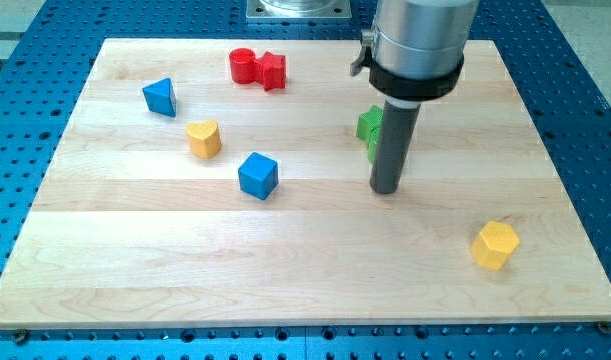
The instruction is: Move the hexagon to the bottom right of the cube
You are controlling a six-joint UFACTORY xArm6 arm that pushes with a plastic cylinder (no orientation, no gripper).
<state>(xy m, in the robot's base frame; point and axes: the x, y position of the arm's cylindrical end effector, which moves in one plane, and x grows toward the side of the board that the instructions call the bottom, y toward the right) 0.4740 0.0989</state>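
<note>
The yellow hexagon [495,244] lies near the board's bottom right. The blue cube [257,175] sits left of centre. My tip [386,188] rests on the board between them, about mid-board, right of the cube and up-left of the hexagon, touching neither. The rod and its grey housing hide part of a green block [368,130] just behind it.
A blue triangular block [160,97] and a yellow heart-like block [203,137] lie at the left. A red cylinder [243,66] and a red star-like block [272,70] touch at the top. The wooden board [305,290] sits on a blue perforated table.
</note>
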